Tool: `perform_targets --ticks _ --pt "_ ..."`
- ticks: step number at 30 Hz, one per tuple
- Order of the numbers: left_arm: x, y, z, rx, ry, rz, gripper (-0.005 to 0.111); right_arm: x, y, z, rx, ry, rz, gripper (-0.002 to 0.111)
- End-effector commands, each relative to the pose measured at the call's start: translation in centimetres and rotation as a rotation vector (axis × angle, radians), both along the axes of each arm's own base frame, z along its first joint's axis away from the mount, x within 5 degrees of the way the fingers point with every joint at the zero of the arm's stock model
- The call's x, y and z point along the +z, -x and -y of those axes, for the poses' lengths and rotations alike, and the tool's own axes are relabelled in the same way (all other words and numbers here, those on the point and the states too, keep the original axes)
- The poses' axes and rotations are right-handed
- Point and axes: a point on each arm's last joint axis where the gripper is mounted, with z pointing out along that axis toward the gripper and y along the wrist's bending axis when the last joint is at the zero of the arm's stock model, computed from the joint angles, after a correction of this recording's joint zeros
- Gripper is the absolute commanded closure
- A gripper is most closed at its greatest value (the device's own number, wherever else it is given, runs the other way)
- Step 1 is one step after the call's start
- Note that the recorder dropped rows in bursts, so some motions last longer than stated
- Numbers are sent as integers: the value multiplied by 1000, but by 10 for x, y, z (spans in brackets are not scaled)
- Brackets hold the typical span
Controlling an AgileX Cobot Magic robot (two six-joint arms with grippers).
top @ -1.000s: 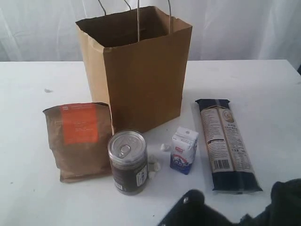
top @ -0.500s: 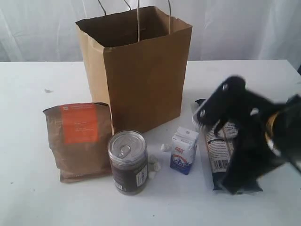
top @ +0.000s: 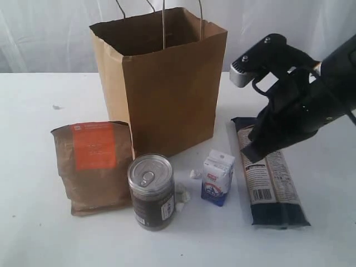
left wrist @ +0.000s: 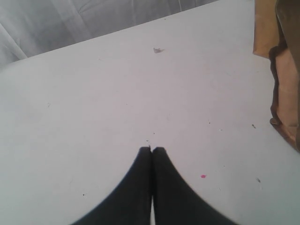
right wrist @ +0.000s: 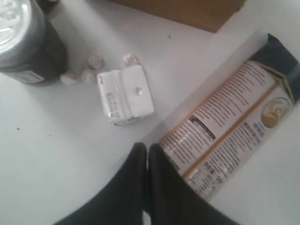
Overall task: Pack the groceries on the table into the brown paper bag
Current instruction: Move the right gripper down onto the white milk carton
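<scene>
Exterior view: on the white desk [top: 39, 233] we count one brown paper bag [top: 167, 83], standing upright with its mouth open at upper centre, and four groceries in front of it. There is one brown pouch with an orange label [top: 94, 167] at lower left, touching the bag's left corner. One dark pull-tab can [top: 151, 192] stands just right of the pouch, and one small white-blue carton [top: 218, 178] stands right of the can. One long dark pasta packet [top: 272, 183] lies flat at right. A few white crumbs [top: 183, 192] lie between can and carton. One black arm enters from the right edge and slopes down to the left. Its right hand [top: 248, 154] hangs over the upper half of the packet.

Left wrist view: the left hand [left wrist: 151, 149] sits at bottom centre, its two dark fingers pressed together, gripping nothing, above bare desk. A corner of the bag [left wrist: 264, 33] and the pouch [left wrist: 287, 93] show at the right edge.

Right wrist view: the right hand [right wrist: 144, 149] is closed, fingers touching, gripping nothing, tips above the packet's edge. We count one can, upper left, one carton at centre, one packet at right and four crumbs. The bag's base crosses the top edge.
</scene>
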Motion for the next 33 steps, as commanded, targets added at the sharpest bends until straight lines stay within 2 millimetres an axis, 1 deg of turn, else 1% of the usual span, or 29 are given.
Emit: perform_targets --ticks 1,4,8,9,11,16,21,27,33 --pt "0 0 0 -4 0 7 107 -5 -6 -9 56 -61 -13 90" --pt "0 0 0 -4 0 7 107 -11 -11 -17 80 -116 -29 71" --pt "0 0 0 -4 0 7 107 -22 -22 -21 81 -111 -10 45" --pt "0 0 0 -4 0 7 107 -24 -24 -22 77 -109 -4 40" --pt "0 0 0 -4 0 7 107 -30 -29 -23 70 -104 -5 35" --pt "0 0 0 -4 0 7 107 -42 -38 -26 54 -96 -8 35" --pt "0 0 0 -4 0 7 107 -59 -45 -30 38 -94 -56 35" --pt "0 0 0 -4 0 7 107 -71 -47 -32 31 -94 -108 35" --pt "0 0 0 -4 0 7 107 -86 -49 -34 37 -71 -175 35"
